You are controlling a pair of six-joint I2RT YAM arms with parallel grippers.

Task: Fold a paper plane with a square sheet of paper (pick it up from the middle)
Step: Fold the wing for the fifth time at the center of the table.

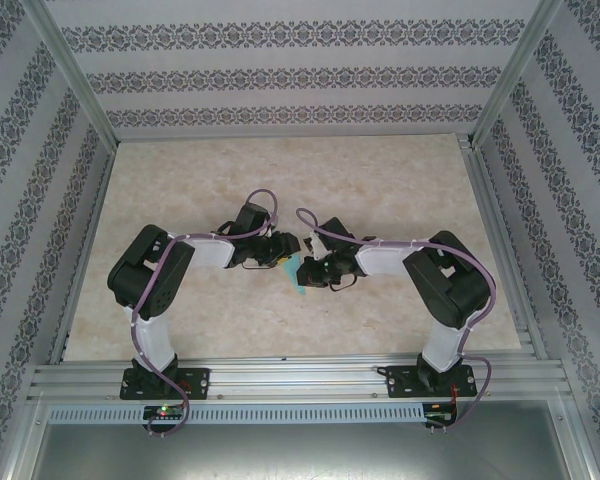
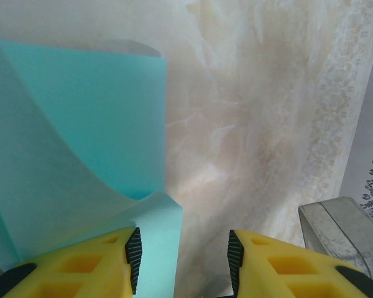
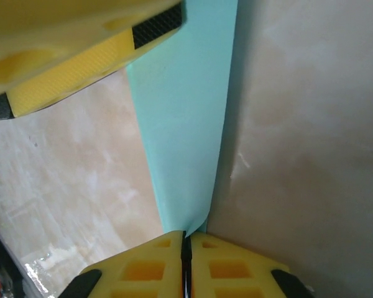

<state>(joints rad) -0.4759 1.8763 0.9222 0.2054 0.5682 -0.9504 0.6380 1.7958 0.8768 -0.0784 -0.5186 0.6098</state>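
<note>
Marbled table is seen open toward 12 o'clock, framed by patterned walls; teal sheet edge is pinched by right gripper (clenched); left gripper is held parted.

1 paper sheet, its edge between the fingers of the right gripper. 2 grippers counting the left gripper. 4 yellow fingers total. 2 arms: left arm, right arm. 1 table.

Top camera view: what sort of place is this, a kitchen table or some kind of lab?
Most likely a purpose-built robot test cell: a beige marble-patterned tabletop boxed in by silver aluminium frame rails and floral-patterned wallpaper panels, with two black-and-white robot arms bolted at its near edge.
</note>
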